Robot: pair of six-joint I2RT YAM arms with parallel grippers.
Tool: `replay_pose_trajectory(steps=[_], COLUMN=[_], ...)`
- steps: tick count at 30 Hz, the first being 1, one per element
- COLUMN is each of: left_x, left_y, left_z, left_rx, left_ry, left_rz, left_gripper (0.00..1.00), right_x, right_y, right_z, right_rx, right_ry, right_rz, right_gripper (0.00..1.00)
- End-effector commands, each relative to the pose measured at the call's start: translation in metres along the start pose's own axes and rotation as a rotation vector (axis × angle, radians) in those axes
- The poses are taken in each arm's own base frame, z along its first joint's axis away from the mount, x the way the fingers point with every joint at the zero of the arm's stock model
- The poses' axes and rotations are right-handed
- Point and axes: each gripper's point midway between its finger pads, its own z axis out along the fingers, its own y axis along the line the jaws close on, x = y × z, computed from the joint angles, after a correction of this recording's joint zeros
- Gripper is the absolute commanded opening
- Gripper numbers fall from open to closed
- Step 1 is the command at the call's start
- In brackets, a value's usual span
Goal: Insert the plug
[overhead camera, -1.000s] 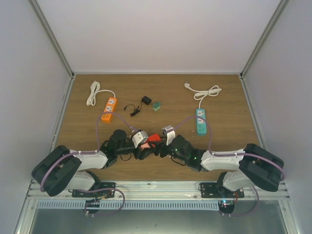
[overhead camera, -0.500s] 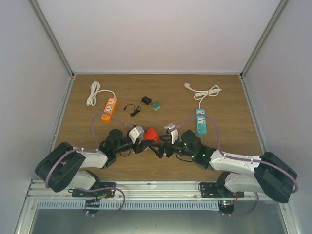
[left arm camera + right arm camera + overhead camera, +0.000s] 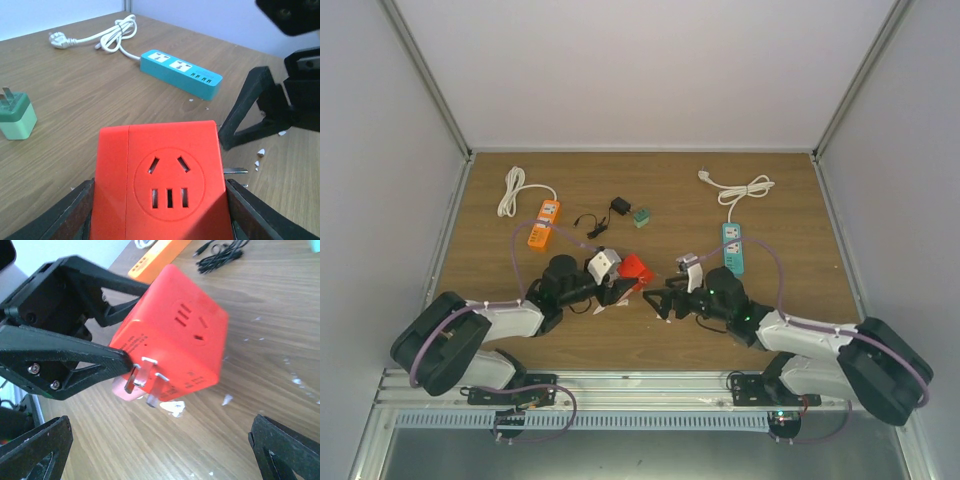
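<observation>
We see the red cube plug near the middle of the top view, clamped between the fingers of the left pincer, one black finger against each side. In the left wrist view its socket face looks straight at the camera. In the right wrist view its three metal prongs stick out of a side face, toward the lower left of the frame. The right pincer sits just to the right of the cube, apart from it, jaws spread wide with nothing between them. On the worktop, the teal power strip lies toward the upper right, the orange power strip toward the upper left, and a green adapter between them.
</observation>
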Motion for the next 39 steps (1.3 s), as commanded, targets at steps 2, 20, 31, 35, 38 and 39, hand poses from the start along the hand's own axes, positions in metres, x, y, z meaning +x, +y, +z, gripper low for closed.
replay_pose_trajectory(steps=[2,20,31,35,38,39], left_x=[-0.013,0.044,0.048,0.036,0.026,0.021], left_y=[-0.002,-0.053,-0.091,-0.090,-0.089,-0.087], left_z=[0.012,0.043,0.032,0.026,0.021,0.018], left_rx=[-0.008,-0.025,0.187,0.185,0.184,0.183], left_ry=[0.016,0.364,0.402,0.424,0.421,0.403], left_rz=[0.013,0.089,0.119,0.191,0.261,0.287], left_gripper=[0.34,0.25,0.32,0.35,0.35,0.36], right_x=[-0.025,-0.023,-0.031,-0.030,-0.028,-0.028], right_y=[-0.020,-0.063,-0.049,-0.045,-0.044,-0.044], right_z=[-0.024,-0.058,-0.073,-0.074,-0.074,-0.074], right_rx=[0.068,0.170,0.123,0.104,0.097,0.095], right_ry=[-0.130,-0.231,-0.298,-0.298,-0.296,-0.296], right_rz=[0.033,0.074,0.047,0.031,0.019,0.015], right_gripper=[1.00,0.99,1.00,1.00,1.00,0.99])
